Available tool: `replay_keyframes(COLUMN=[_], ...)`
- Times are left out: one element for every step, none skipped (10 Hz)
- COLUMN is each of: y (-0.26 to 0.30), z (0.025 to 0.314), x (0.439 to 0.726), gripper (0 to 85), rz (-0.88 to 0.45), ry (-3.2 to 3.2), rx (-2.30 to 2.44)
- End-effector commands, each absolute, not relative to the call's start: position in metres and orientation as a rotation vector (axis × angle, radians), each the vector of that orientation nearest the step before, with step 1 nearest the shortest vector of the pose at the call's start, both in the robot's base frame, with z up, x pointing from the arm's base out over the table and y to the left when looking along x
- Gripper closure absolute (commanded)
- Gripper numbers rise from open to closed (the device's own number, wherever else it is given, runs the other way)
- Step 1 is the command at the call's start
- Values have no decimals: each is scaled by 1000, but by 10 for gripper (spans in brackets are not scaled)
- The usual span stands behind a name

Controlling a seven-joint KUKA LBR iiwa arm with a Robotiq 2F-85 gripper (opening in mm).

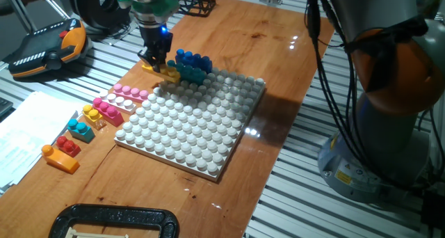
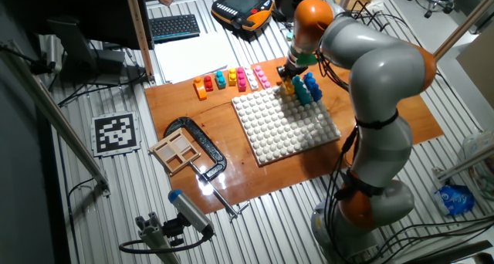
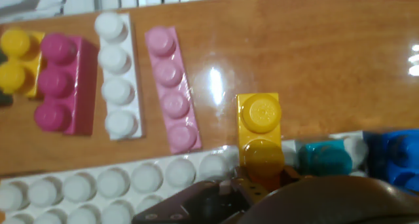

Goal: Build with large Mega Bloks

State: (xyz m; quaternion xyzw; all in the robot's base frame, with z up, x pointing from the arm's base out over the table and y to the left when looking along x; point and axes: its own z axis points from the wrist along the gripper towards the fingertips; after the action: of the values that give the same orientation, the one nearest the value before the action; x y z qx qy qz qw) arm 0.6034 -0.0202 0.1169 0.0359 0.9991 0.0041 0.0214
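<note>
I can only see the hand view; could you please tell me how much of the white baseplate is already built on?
Observer: Only the corner by the end effector: blue bricks and a teal brick stand there. The rest of the baseplate shows bare studs.
Operator: Thank you. Are there more loose bricks beyond the magenta one?
Observer: Yes, the row runs on along the table and ends with a red brick and, next to it, an orange brick.
Operator: Is anything else lying on the wooden table?
Observer: A black clamp lies at the table's edge, past the baseplate's opposite side.
</note>
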Motion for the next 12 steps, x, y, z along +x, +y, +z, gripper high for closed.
replay_keyframes(y=[-18,-14,-13,-12,-12,-12,-13,-14,-17,-20,-22,-23], z=[115,112,109,108,106,103,102,100,96,93,90,88], x=[597,589,581,578,574,572,571,570,569,569,568,567], gripper=[850,850,850,850,850,850,850,850,850,850,850,850], rz=[19,15,15,3,3,5,-3,-5,-1,8,17,17], ry=[3092,3083,3082,3082,3073,3065,3064,3063,3060,3055,3054,3052], rx=[111,108,101,87,82,70,46,32,18,9,5,5])
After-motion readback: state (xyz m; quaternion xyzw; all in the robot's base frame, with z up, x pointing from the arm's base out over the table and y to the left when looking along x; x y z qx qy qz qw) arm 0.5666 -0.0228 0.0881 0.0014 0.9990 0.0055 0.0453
